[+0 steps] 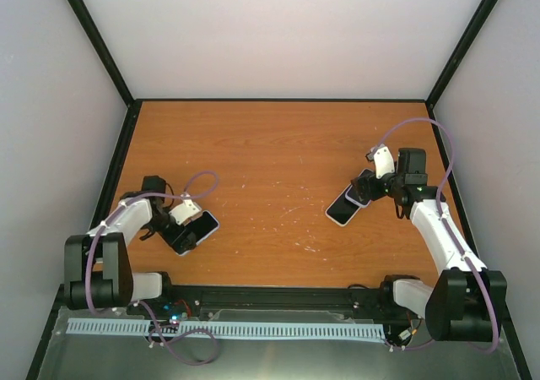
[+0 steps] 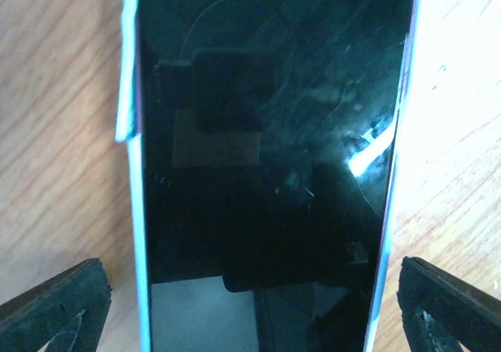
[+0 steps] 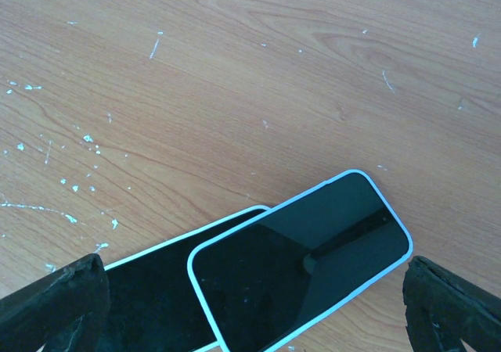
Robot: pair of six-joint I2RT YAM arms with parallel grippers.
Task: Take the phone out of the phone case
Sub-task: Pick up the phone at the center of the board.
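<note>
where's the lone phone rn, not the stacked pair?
Top view: the lone phone lies on the table's left side, near the front edge, inside the open left claw.

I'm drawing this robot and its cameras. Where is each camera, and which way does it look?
Top external: high up behind the robot, looking down on the table; left arm and right arm show.
Left wrist: on the left arm, close above a dark phone; left tool fingertips show.
Right wrist: on the right arm, looking down at two overlapping phones; right tool fingertips show.
Shared: the top view also shows those overlapping phones, right of centre.
</note>
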